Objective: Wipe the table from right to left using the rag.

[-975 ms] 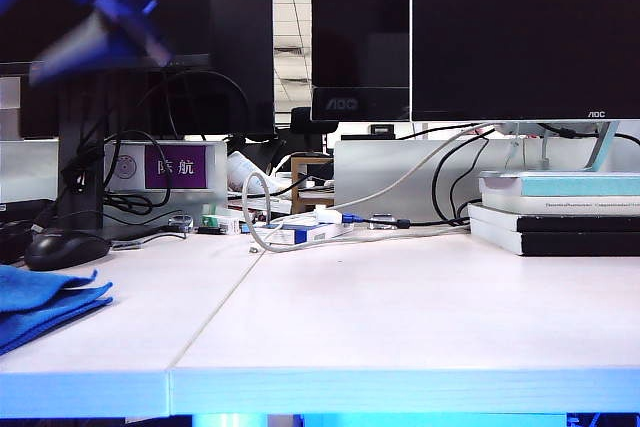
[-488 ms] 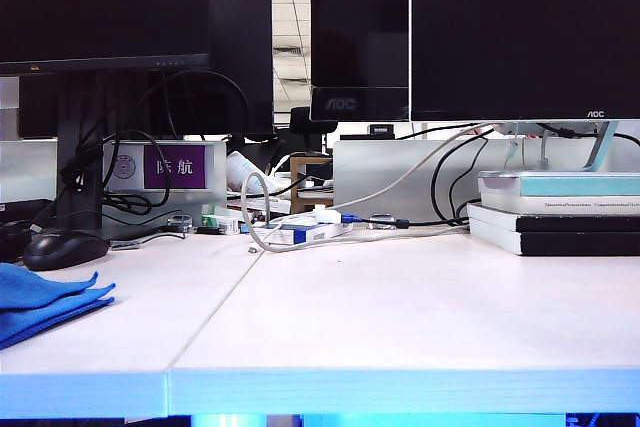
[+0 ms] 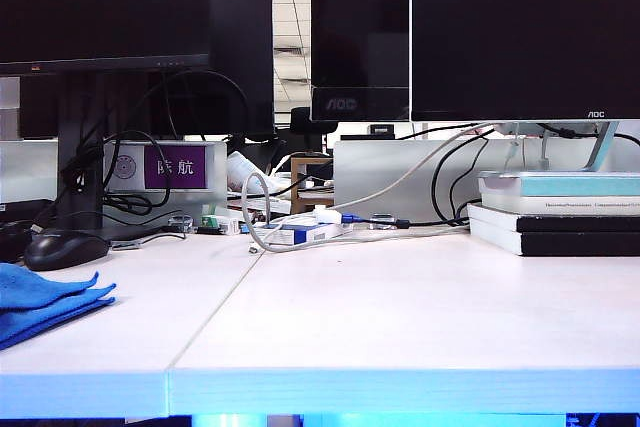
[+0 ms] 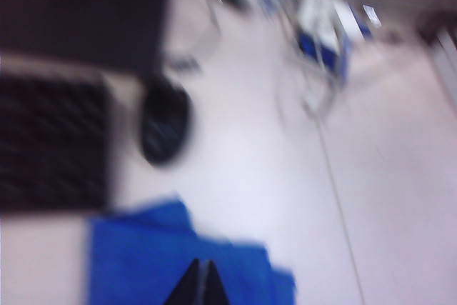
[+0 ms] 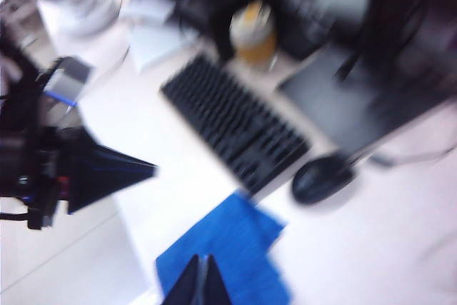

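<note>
The blue rag [image 3: 40, 302] lies rumpled on the white table [image 3: 400, 317] at its far left front, next to a black mouse [image 3: 62, 247]. Neither gripper shows in the exterior view. In the blurred left wrist view my left gripper [image 4: 200, 282] hangs over the rag [image 4: 143, 255], its fingers pressed together with nothing between them. The right wrist view shows my right gripper [image 5: 202, 278] shut and empty above the rag [image 5: 228, 248]. There the left gripper [image 5: 146, 169] appears as a dark closed wedge off to one side of the rag.
A black keyboard [image 5: 235, 130] and the mouse [image 5: 321, 176] lie just beyond the rag. Monitors [image 3: 520, 32], tangled cables [image 3: 300, 227] and a stack of books [image 3: 560, 212] line the back of the table. The panel seam [image 3: 215, 307] runs front to back.
A blurred arm at the exterior view's upper left a second ago has left that view. The rag has not moved.
</note>
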